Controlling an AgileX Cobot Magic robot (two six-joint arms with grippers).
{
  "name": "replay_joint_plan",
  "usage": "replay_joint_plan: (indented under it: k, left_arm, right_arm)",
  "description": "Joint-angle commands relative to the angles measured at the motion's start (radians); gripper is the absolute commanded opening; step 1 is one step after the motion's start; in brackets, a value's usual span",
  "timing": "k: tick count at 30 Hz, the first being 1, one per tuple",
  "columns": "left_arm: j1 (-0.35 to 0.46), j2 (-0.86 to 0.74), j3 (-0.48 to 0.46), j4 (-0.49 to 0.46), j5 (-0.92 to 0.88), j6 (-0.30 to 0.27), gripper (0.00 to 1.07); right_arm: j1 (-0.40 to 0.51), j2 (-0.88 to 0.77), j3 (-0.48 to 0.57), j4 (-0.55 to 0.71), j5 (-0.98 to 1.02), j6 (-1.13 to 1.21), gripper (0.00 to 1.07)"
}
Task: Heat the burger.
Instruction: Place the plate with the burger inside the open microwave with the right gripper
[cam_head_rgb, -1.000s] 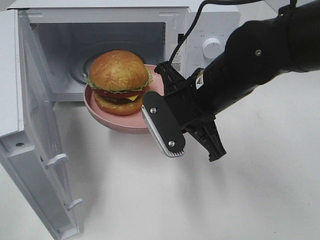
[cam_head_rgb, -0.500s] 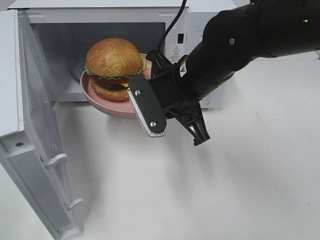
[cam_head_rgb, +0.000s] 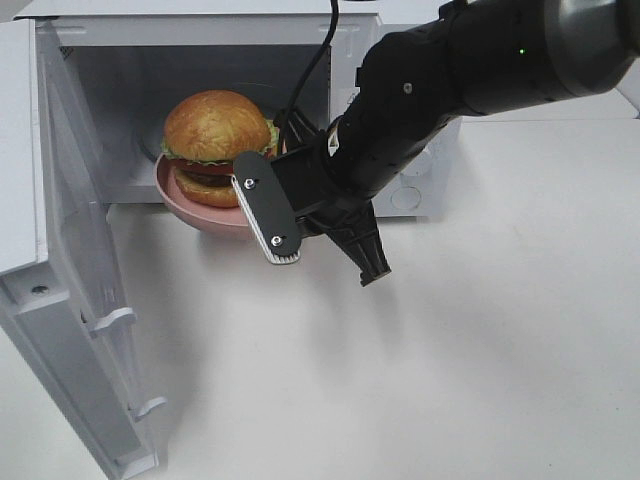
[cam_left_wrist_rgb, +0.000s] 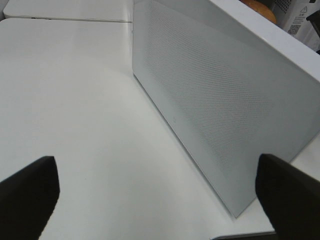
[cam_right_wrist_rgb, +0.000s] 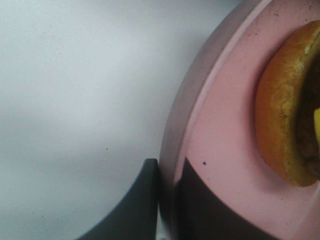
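While the microwave (cam_head_rgb: 110, 120) door (cam_head_rgb: 70, 300) stands wide, the right hand (cam_right_wrist_rgb: 169, 205), clamped on the pink plate's (cam_head_rgb: 195, 210) rim, holds the glossy golden-bunned burger (cam_head_rgb: 215, 130) at the oven mouth; left hand (cam_left_wrist_rgb: 157, 200) gapes open.

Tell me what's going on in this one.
The right gripper, jaws shut on the rim of the pink plate, holds the plate with the burger on it at the mouth of the open microwave. It does not look set down inside yet. The left gripper hangs open beside the microwave door, holding nothing.
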Motion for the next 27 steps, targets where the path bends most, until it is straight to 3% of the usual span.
replay_joint_plan:
  k: [1,15,27]
  left_arm:
    - [-0.004,-0.017,0.003,0.0,-0.013,-0.001,1.0]
    - [-0.004,-0.017,0.003,0.0,-0.013,-0.001,1.0]
    - [-0.004,-0.017,0.003,0.0,-0.013,-0.001,1.0]
  right_arm:
    - [-0.001,0.015,-0.06,-0.005,-0.049,0.033,0.0]
    - [-0.001,0.118,-0.201,-0.034,0.019,0.089,0.0]
    - [-0.001,0.216,-0.405,-0.108,0.107,0.184,0.0]
